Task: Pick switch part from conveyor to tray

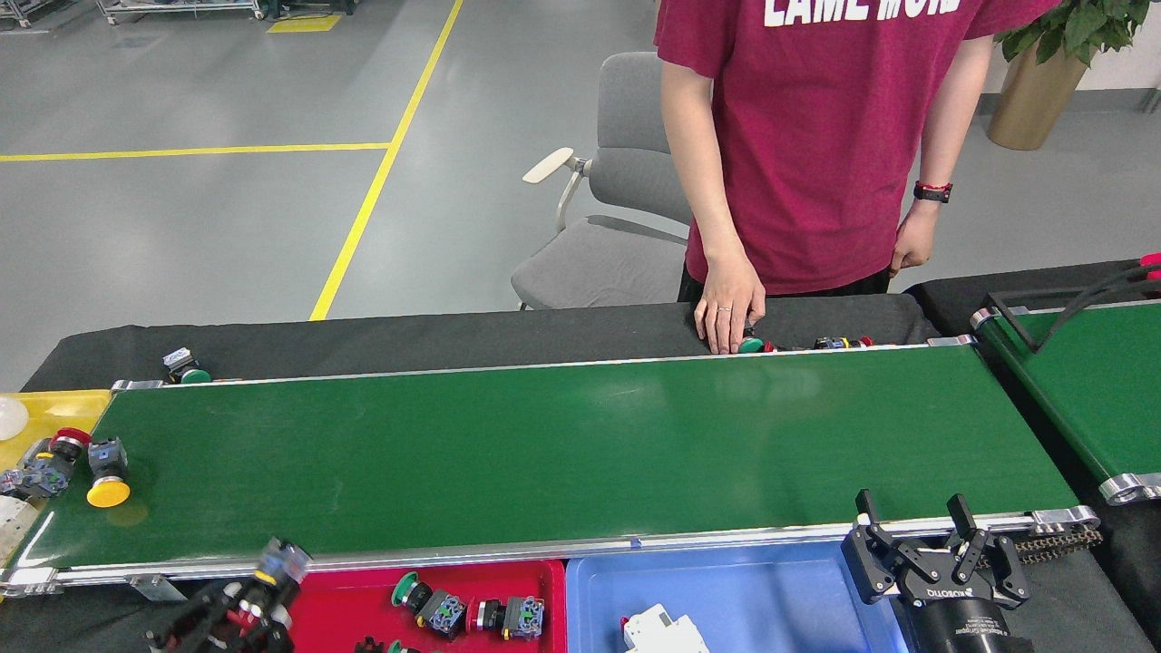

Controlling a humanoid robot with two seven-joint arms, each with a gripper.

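Switch part (pixel 283 562), blurred, is pinched in the left hand (pixel 258 589) at the lower left of the frame, just over the near rail of the conveyor (pixel 580 444) and at the left edge of the red tray (pixel 313 603), which lies immediately right. Right hand (pixel 934 553) hangs spread, lower right.

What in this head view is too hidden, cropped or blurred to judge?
- Left end effector: motion-blurred and partly cut off by the bottom edge; it seems to carry a switch part, but the grip is unclear.
- Red tray and blue tray: near halves cropped by the bottom edge.
- Parts under the person's hand: mostly covered by fingers.
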